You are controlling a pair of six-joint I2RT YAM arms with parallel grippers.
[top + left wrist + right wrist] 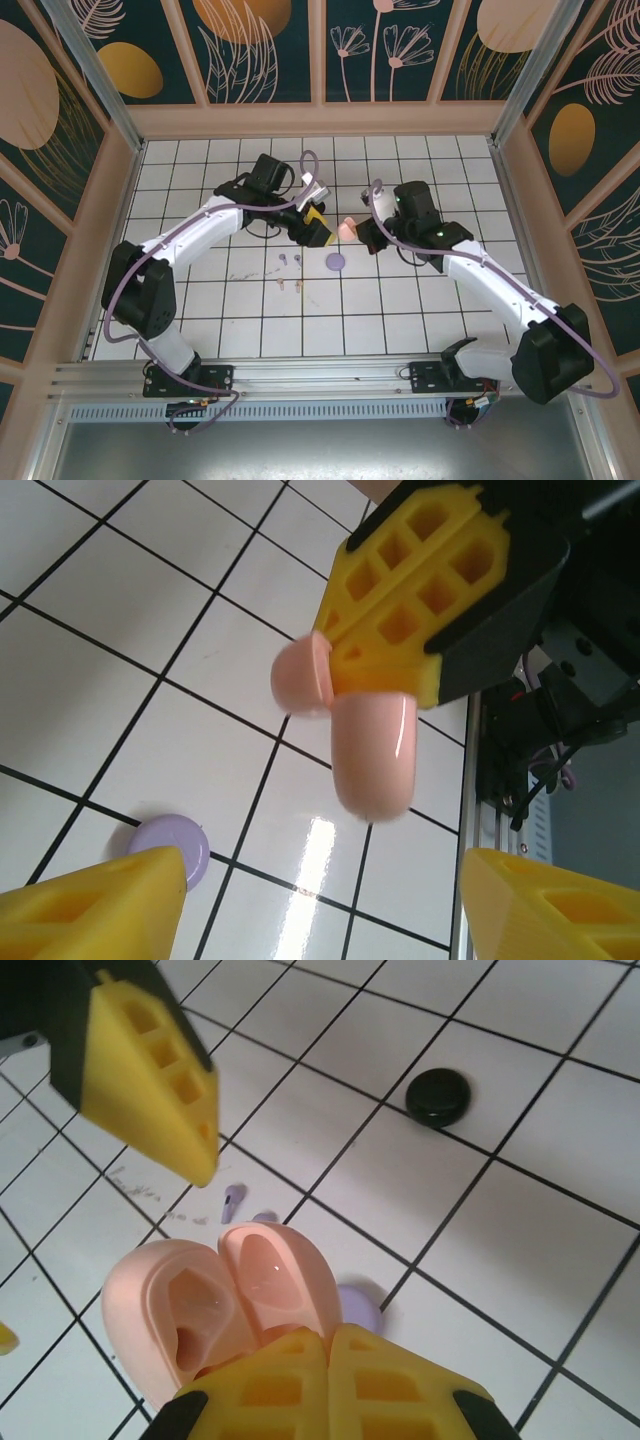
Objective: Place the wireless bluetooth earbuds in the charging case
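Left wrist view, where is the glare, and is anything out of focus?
Left wrist view: a bright glare streak on the tiled table, a highlight on the pink charging case, whose edges look slightly soft. Right wrist view: the black case is fairly sharp.

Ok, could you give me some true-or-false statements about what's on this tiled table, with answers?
1. The right tool grips the pink case, which is open. True.
2. The left tool holds an earbud. False: its jaws stand open with nothing between them.
3. The lilac case lies on the tiles. True.
4. The black case is stacked on the lilac case. False: it lies apart, alone.
5. The lilac earbuds sit inside the pink case. False: they lie loose on the tiles.
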